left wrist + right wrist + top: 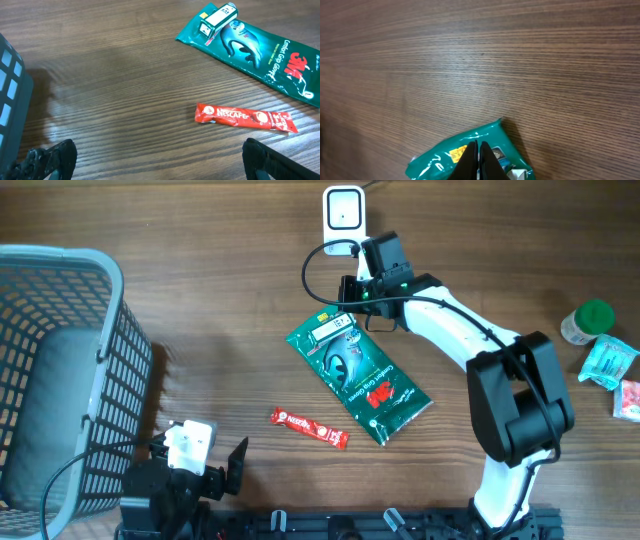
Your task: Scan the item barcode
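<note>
We read NESCAFÉ on the red sachet (245,116); at its one o'clock, the green packet (260,55) bears 3M and Comfort Grip Gloves.

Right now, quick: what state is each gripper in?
Left gripper: open, holding nothing.
Right gripper: shut, at the edge of the green glove packet; whether it pinches the packet cannot be told.

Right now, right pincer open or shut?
Shut. The right pincer shows no gap between its fingers, tips over the 3M glove packet edge. Whether it pinches the packet: cannot tell.
</note>
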Robot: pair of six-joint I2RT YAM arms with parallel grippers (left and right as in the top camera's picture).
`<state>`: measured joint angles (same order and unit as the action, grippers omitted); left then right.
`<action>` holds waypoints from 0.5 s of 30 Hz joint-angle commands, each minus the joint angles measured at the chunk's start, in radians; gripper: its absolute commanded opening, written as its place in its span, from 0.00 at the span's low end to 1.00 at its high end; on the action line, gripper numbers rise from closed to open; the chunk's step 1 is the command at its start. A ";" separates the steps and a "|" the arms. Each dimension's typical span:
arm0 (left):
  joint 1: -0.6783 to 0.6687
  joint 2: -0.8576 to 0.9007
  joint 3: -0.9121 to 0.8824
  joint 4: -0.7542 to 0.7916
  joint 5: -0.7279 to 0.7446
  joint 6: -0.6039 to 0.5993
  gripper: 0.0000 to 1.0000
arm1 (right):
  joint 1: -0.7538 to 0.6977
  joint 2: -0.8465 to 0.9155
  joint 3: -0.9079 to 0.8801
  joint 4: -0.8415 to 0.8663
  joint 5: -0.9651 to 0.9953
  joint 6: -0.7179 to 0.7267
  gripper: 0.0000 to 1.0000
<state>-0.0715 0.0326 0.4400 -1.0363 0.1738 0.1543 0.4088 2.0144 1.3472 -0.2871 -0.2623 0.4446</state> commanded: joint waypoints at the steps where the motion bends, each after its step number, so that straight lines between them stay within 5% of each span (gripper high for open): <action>1: 0.003 -0.005 -0.001 0.003 0.009 -0.005 1.00 | 0.002 0.024 0.018 0.011 0.037 0.000 0.04; 8: 0.003 -0.005 -0.001 0.003 0.009 -0.005 1.00 | 0.002 0.120 0.018 -0.033 0.038 -0.020 0.04; 15: 0.003 -0.005 -0.001 0.003 0.009 -0.005 1.00 | 0.001 0.047 0.018 -0.257 0.053 -0.049 0.04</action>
<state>-0.0715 0.0326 0.4400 -1.0359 0.1738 0.1543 0.4088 2.0998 1.3708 -0.4679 -0.2348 0.4206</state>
